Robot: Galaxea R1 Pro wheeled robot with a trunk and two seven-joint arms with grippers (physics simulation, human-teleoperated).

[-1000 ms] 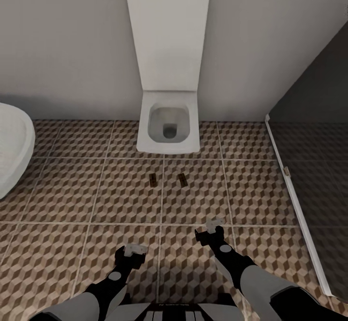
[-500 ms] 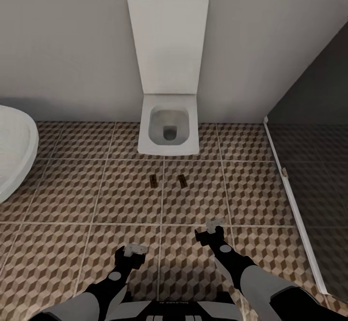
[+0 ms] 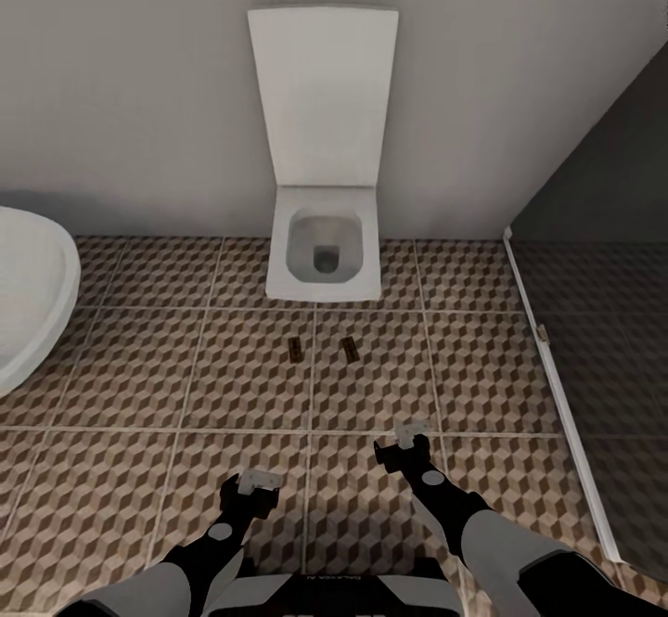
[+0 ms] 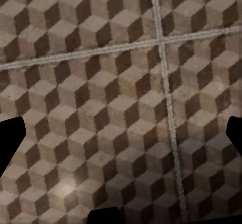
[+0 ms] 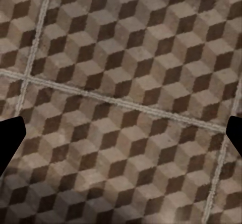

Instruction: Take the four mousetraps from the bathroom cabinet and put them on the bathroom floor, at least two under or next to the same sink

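- Left pincer and right pincer: fingers spread, empty, above the bathroom floor.
- Two mousetraps lay at centre frame, before the toilet.
- White basin cut off at left edge.

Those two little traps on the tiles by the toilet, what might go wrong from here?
1. Both mousetraps lie in front of the toilet, with no sink nearby, so the sink condition may go unmet.
2. They are tiny against the patterned floor, so the base might roll over them.
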